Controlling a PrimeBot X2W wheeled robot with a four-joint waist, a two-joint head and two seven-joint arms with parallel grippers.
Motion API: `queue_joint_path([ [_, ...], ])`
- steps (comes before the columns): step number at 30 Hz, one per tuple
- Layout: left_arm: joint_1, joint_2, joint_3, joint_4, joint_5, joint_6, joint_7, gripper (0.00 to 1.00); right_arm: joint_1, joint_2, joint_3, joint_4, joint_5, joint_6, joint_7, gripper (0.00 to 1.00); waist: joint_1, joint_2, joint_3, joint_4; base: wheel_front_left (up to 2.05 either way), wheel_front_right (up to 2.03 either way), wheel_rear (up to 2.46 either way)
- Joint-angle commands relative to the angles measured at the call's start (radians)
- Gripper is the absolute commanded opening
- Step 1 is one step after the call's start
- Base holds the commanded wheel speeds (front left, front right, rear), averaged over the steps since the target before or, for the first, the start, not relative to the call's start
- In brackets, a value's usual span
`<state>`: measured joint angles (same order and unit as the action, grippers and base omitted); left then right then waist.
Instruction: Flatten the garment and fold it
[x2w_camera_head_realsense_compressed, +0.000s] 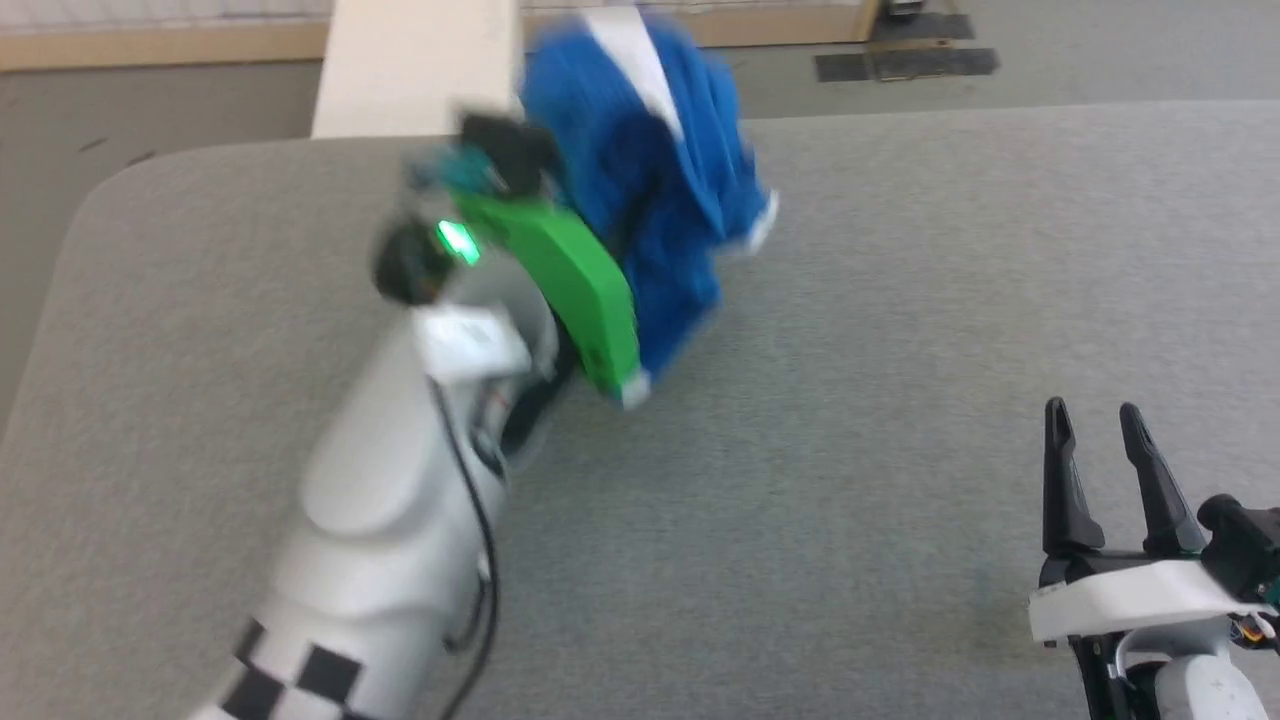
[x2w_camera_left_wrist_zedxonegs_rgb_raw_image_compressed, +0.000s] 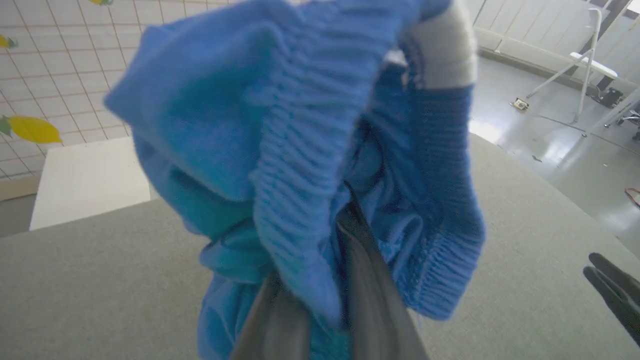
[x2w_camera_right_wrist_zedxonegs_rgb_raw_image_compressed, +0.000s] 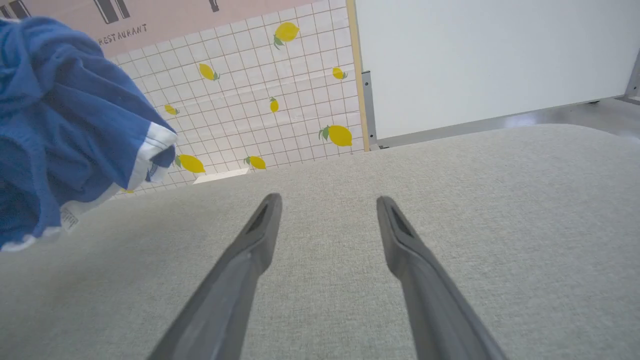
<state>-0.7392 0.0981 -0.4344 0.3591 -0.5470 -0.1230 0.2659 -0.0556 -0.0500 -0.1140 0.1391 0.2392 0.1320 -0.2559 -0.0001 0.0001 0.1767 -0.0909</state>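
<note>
The garment (x2w_camera_head_realsense_compressed: 650, 190) is a bright blue bunch with a white stripe, lifted off the grey table (x2w_camera_head_realsense_compressed: 880, 420) near its far edge. My left gripper (x2w_camera_left_wrist_zedxonegs_rgb_raw_image_compressed: 320, 280) is shut on it. In the left wrist view the ribbed elastic waistband (x2w_camera_left_wrist_zedxonegs_rgb_raw_image_compressed: 300, 165) drapes over my fingers (x2w_camera_left_wrist_zedxonegs_rgb_raw_image_compressed: 372, 300) and hides their tips. Low at the table's near right, my right gripper (x2w_camera_head_realsense_compressed: 1095, 430) stands open and holds nothing. The right wrist view has its fingers (x2w_camera_right_wrist_zedxonegs_rgb_raw_image_compressed: 265, 225) spread over bare cloth, with the garment (x2w_camera_right_wrist_zedxonegs_rgb_raw_image_compressed: 65, 125) hanging at the upper left, a white hem edge showing.
A pale bench or table (x2w_camera_head_realsense_compressed: 410, 60) stands just beyond the far edge. Behind it is a tiled wall with lemon prints (x2w_camera_right_wrist_zedxonegs_rgb_raw_image_compressed: 260, 100) and a white panel (x2w_camera_right_wrist_zedxonegs_rgb_raw_image_compressed: 490, 60). A white folding stand (x2w_camera_left_wrist_zedxonegs_rgb_raw_image_compressed: 585, 60) is on the shiny floor to the side.
</note>
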Motion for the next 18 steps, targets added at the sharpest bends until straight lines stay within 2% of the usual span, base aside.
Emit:
queue_joint_path([
  [1,0.037,-0.008,-0.028,0.020,-0.010,-0.007,0.008,0.00,0.012,0.000,-0.001,0.000,0.006,-0.001,-0.006,1.00,0.0001,-0.0001,-0.017,-0.047,0.00,0.00,0.00],
  [6,0.169,-0.024,-0.189,0.096,-0.069,-0.007,0.072,0.00,0.026,0.000,-0.004,-0.002,0.012,-0.001,-0.006,1.00,0.0001,-0.0001,-0.018,-0.062,0.00,0.00,0.00],
  [10,0.253,-0.025,-0.296,0.146,-0.122,-0.007,0.164,0.00,0.035,0.000,-0.011,-0.001,0.016,-0.001,-0.006,1.00,0.0001,-0.0001,-0.027,-0.052,0.00,0.00,0.00],
  [11,0.267,-0.026,-0.302,0.154,-0.139,-0.007,0.183,0.43,0.037,0.000,-0.010,-0.001,0.017,-0.001,-0.006,1.00,0.0001,-0.0001,-0.029,-0.046,0.00,0.00,0.00],
  [12,0.275,-0.027,-0.304,0.158,-0.152,-0.007,0.198,1.00,0.038,0.000,-0.009,-0.002,0.018,-0.001,-0.006,1.00,0.0001,-0.0001,-0.032,-0.041,0.00,0.00,0.00],
  [18,0.298,-0.008,-0.282,0.091,-0.205,0.025,0.282,1.00,0.051,0.000,-0.007,0.000,0.016,-0.001,-0.006,1.00,0.0001,-0.0001,-0.069,0.005,0.00,0.00,0.00],
])
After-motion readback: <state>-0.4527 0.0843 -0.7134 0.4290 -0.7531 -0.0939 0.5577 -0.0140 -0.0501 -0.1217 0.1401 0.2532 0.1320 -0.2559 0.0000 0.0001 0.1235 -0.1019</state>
